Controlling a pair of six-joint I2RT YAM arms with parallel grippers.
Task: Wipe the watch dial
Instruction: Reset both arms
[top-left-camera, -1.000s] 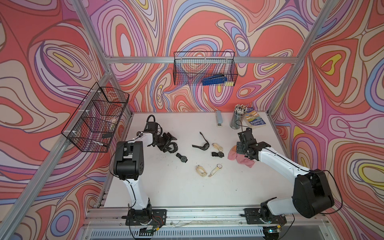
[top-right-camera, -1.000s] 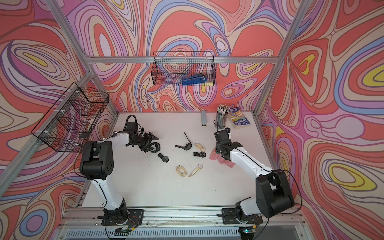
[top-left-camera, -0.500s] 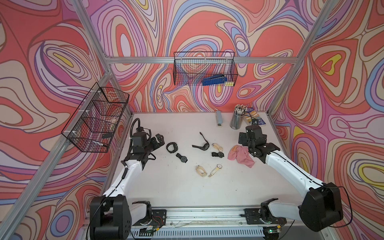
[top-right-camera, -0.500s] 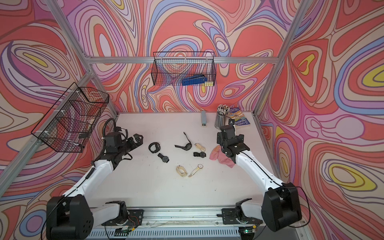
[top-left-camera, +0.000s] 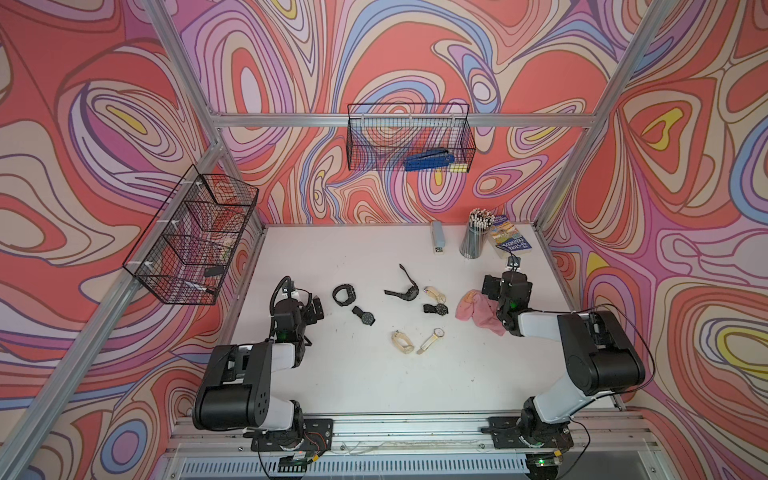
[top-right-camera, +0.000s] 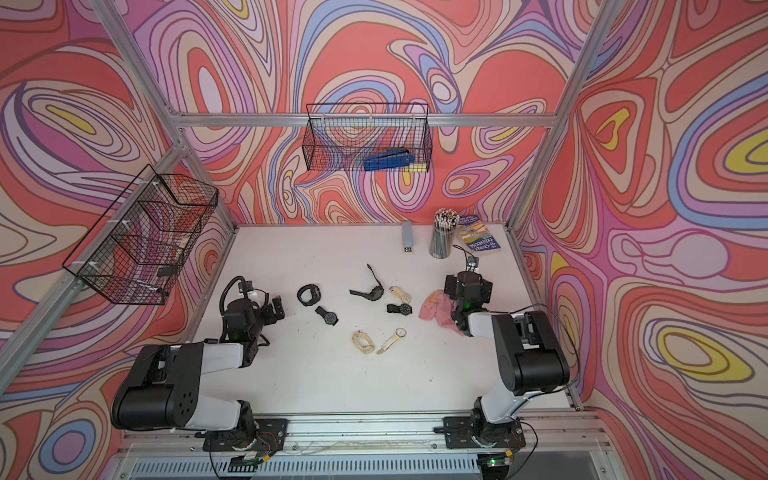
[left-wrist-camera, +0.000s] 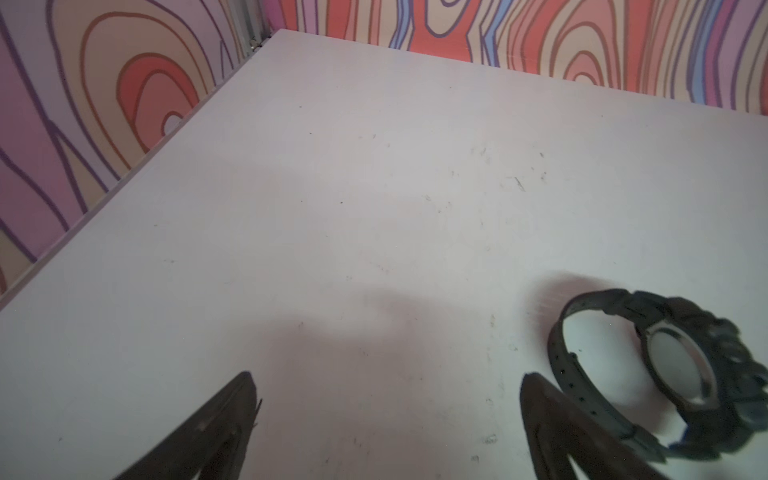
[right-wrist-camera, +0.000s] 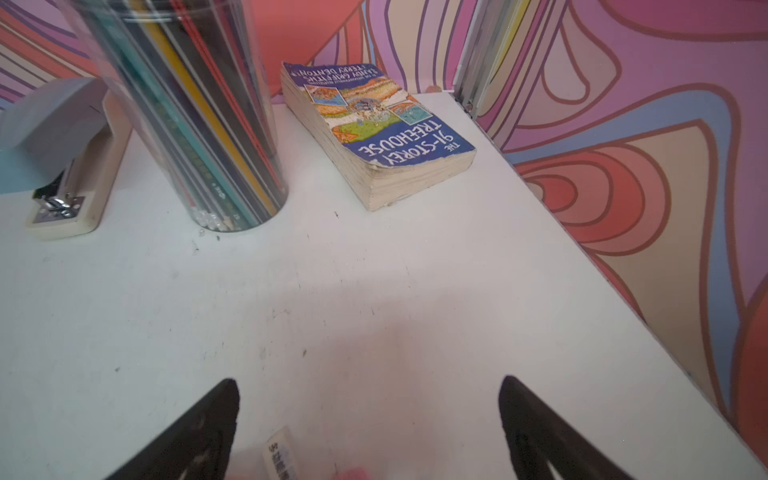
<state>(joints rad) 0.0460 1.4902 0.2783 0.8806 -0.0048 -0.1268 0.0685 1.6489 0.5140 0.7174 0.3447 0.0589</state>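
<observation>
Watch (top-left-camera: 344, 294): black, with its strap closed in a loop, it rested on the white table (top-left-camera: 374, 382) near the left edge, roughly midway between the front and back edges. It lay free, gripped by nothing. In the left wrist view the watch (left-wrist-camera: 665, 374) stood on its side with a pale round face of the case exposed. Whether that face was the dial or the case back could not be told. A flat black watch (top-left-camera: 364, 316) lay just beside it, toward the front edge.

Left gripper (top-left-camera: 313, 309): the jaws were spread fully wide and empty, between the looped watch and the table's left edge. In the wrist view the left gripper (left-wrist-camera: 386, 382) framed only bare table. The strap ran close past one fingertip there, while both top views showed a gap.

Right gripper (top-left-camera: 508, 286): the jaws were likewise at full spread and held nothing, over the table near its right edge. The pink cloth (top-left-camera: 478, 311) lay crumpled on the table just beside this gripper, on the side toward the table's middle. In the right wrist view the right gripper (right-wrist-camera: 370, 386) showed a pink edge of cloth and a white label (right-wrist-camera: 282, 453) between its fingers. The stapler (right-wrist-camera: 62, 166), pencil cup (right-wrist-camera: 199, 124) and book (right-wrist-camera: 374, 124) stood beyond, toward the back right corner.

Cloth and looped watch lay well apart.
</observation>
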